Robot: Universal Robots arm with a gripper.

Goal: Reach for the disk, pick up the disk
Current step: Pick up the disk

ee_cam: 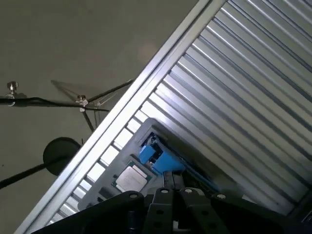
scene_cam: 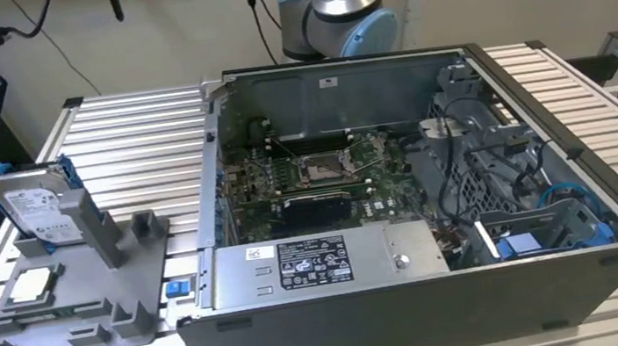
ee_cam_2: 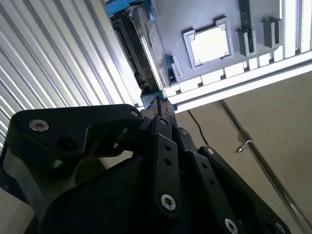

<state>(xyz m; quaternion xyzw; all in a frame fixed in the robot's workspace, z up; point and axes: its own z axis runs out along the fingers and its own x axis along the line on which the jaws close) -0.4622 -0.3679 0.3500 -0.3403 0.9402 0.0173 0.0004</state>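
- Disk (scene_cam: 35,207) — flat silver-grey metal drive, blue plastic rails; stands upright in grey moulded fixture (scene_cam: 135,292).
- Black gripper (ee_cam_2: 157,113) — near disk; open or closed, cannot tell.

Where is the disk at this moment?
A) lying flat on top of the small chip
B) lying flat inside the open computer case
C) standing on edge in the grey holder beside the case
C: the disk stands on edge in the grey holder, outside the computer case, on the exterior view's left.

disk (scene_cam: 40,210) | silver-grey, white label, blue rails | on edge, leaning | in grey fixture (scene_cam: 122,289), exterior view's left
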